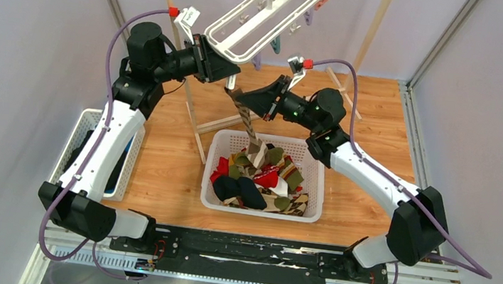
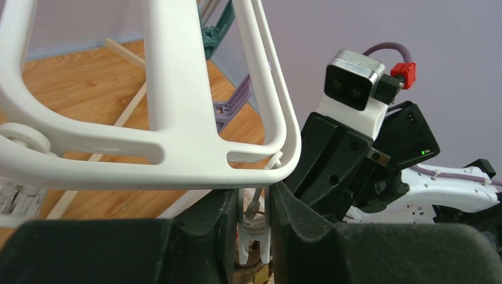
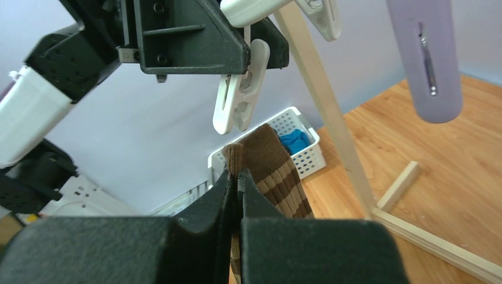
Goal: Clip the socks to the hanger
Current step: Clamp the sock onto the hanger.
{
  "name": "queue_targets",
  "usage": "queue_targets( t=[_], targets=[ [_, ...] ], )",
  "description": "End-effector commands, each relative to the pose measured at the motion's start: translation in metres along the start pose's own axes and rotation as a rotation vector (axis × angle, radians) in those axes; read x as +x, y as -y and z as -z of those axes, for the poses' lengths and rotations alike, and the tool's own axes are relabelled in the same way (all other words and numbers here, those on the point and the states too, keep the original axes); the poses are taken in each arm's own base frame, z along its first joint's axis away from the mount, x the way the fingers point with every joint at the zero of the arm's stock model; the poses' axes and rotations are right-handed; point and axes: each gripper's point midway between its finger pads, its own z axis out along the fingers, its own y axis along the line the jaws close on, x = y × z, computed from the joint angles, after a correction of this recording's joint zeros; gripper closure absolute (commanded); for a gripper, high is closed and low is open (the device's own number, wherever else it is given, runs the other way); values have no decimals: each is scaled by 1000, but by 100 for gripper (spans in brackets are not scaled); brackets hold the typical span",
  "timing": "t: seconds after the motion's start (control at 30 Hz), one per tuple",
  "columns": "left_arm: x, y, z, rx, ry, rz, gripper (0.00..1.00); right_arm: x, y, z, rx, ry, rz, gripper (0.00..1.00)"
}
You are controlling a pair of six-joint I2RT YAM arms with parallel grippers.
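Observation:
The white oval hanger (image 1: pixel 263 18) hangs tilted from the rack bar at the back; its rail fills the left wrist view (image 2: pixel 177 148). My left gripper (image 1: pixel 233 77) (image 2: pixel 254 198) is shut on a white clip (image 2: pixel 256 231) dangling under the hanger's near end. My right gripper (image 1: pixel 241 101) (image 3: pixel 238 177) is shut on the cuff of a brown-tan striped sock (image 1: pixel 249 126) (image 3: pixel 272 168), held just below that white clip (image 3: pixel 237 100); the sock's toe trails down into the basket. Several more socks (image 1: pixel 262 182), red, olive, navy and argyle, lie in the basket.
A white basket (image 1: pixel 312 213) of socks sits at the centre. A second white basket (image 1: pixel 90 123) (image 3: pixel 308 157) at the left holds a dark bundle with blue cloth. The wooden rack's post (image 3: pixel 322 100) and feet (image 1: pixel 196 128) stand beside the grippers. A purple clip (image 3: pixel 429 59) hangs close on the right.

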Motion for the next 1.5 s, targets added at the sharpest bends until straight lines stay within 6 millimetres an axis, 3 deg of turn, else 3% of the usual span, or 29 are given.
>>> queue_targets(
  t=[0.0,0.57,1.1,1.47],
  targets=[
    [5,14,1,73,-16,11,100,-23,-25,2,-162,35,-58,100],
    [4,17,-3,110,-21,26,100,-39,-25,5,-262,96,-148,100],
    [2,22,-2,127,-19,25,100,-38,-6,16,-216,171,-218,100],
    [1,23,-1,125,-18,21,100,-51,-21,23,-300,211,-233,100]
  ],
)
